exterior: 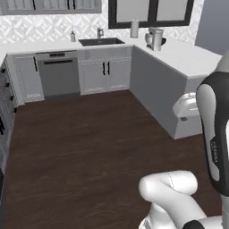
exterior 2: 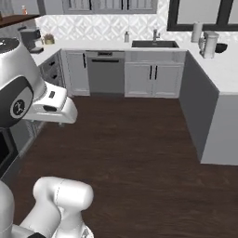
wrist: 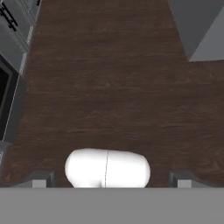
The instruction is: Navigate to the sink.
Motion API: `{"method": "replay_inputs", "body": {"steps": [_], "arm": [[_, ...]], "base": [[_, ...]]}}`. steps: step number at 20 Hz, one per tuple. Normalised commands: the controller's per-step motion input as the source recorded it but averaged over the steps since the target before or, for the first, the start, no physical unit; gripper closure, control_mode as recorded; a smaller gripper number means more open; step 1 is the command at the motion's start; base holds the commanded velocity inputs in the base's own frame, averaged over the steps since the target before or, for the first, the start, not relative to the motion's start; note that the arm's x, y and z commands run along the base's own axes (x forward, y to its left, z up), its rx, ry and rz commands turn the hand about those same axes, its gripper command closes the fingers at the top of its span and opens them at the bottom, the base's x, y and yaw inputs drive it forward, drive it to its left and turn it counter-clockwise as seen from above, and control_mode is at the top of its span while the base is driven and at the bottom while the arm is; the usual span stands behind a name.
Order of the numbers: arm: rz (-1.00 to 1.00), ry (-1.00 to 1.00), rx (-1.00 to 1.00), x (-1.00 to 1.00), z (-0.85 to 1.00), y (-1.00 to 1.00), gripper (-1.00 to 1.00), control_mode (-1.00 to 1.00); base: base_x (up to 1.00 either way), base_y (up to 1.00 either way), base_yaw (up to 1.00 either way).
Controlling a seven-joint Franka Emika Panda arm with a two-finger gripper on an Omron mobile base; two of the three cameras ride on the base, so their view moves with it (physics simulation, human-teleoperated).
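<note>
While the base sits well back on the dark wood floor (exterior: 80, 147), the sink (exterior: 101, 42) is way over at the far wall, set into the white desk (exterior: 188, 56) under the window (exterior: 150, 11). One basin, dark charcoal, with one grey faucet (exterior: 100, 32) standing right behind it. From the right base camera the same sink (exterior 2: 155, 44) sits toward the upper right, faucet (exterior 2: 155, 35) behind it again.

Counting the stuff around it: one small soap bottle (exterior: 73, 36) on the desk to the left of the basin, one white paper towel roll (exterior: 134, 28) to its right, and one stand mixer (exterior: 155, 39) just past that at the corner, where the desk turns and runs toward the robot. Below the sink there are two white cabinet doors (exterior: 107, 74) with dark handles, and one grey dishwasher (exterior: 58, 74) beside them on the left. A coffee machine (exterior 2: 30, 38) sits on the left-hand desk in the right base view, with a small potted plant (exterior 2: 48, 39) next to it.

The fingers (wrist: 109, 181) are pointed straight down at the floor, tips spread wide apart at the bottom corners of the hand camera, nothing held between them. A dark oven front (wrist: 6, 96) runs along the left edge there.
</note>
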Motion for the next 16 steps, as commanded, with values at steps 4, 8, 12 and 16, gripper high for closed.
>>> {"method": "replay_inputs", "body": {"steps": [4, 8, 12, 16], "arm": [[0.00, 0.00, 0.00, 0.00, 0.00, 0.00, -1.00, 1.00], [0.00, 0.00, 0.00, 0.00, 0.00, 0.00, -1.00, 1.00], [0.00, 0.00, 0.00, 0.00, 0.00, 0.00, -1.00, 1.00], [0.00, 0.00, 0.00, 0.00, 0.00, 0.00, -1.00, 1.00]], "base": [[1.00, -0.30, 0.28], [1.00, -0.28, 0.27], [1.00, -0.22, 0.23], [1.00, -0.34, 0.19]]}}
